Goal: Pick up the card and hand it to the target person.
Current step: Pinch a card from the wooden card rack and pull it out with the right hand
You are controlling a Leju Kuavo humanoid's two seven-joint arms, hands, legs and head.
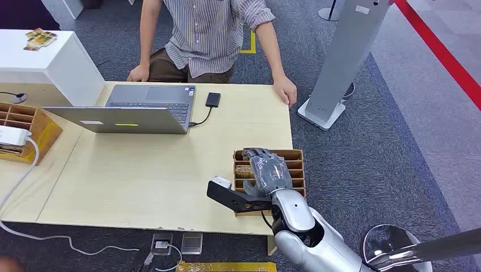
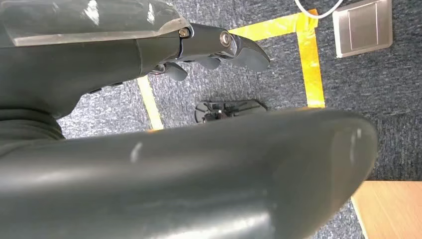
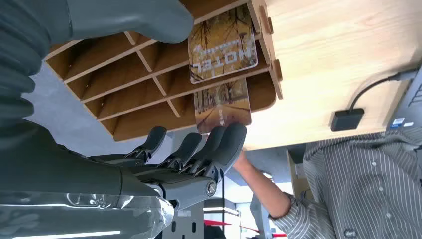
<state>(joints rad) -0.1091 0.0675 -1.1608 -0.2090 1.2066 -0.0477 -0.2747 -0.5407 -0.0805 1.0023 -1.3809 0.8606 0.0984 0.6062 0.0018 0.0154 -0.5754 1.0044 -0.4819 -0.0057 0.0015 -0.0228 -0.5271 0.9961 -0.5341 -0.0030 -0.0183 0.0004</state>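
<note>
Right hand: your grey many-fingered right hand hovers over the wooden slotted card box, fingers side by side, extended, holding nothing.
Card: brown printed hotel card lies ungrasped in its slot.
Remaining: grasp, lift, handover to the person in the striped shirt.

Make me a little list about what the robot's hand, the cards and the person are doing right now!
right hand: spread over the wooden card rack, holding nothing yet
hotel card: lies in a rack slot, printed with the word HOTEL
second card: in the next slot, close to the fingertips; contact cannot be told
left hand: hangs low beside the robot above the carpet, fingers open
person: sits at the far side of the table, in a striped shirt, both hands on its edge
laptop: open in front of the person
</note>
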